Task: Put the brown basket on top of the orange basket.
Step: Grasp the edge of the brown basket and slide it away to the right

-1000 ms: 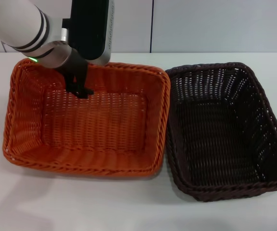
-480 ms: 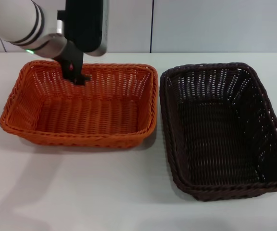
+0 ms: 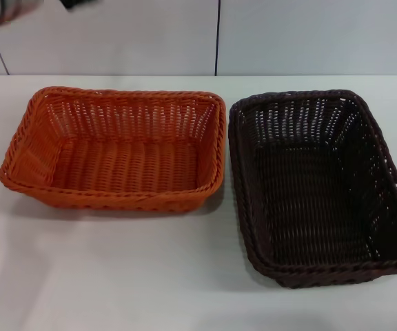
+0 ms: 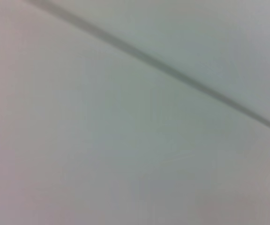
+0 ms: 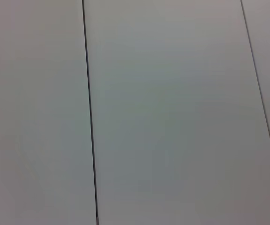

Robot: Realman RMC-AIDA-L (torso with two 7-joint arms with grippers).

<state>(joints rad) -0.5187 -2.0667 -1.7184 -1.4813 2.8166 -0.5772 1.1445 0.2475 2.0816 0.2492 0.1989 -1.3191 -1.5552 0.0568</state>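
Note:
The orange basket (image 3: 119, 162) sits flat and empty on the left of the white table. The brown basket (image 3: 316, 193) sits flat and empty on the right, its long side close beside the orange one's right end. Neither basket is stacked on the other. Only a blurred sliver of my left arm (image 3: 5, 14) shows at the top left corner of the head view, high above the orange basket; its gripper is out of view. My right arm and gripper are out of view. Both wrist views show only pale wall panels.
The white table (image 3: 116, 276) has bare surface in front of both baskets. A pale panelled wall (image 3: 288, 34) with a dark vertical seam (image 3: 218, 38) stands behind the table.
My left gripper has let go of the orange basket's far rim and lifted up out of the head view. The orange basket, tilted a second ago, now rests flat.

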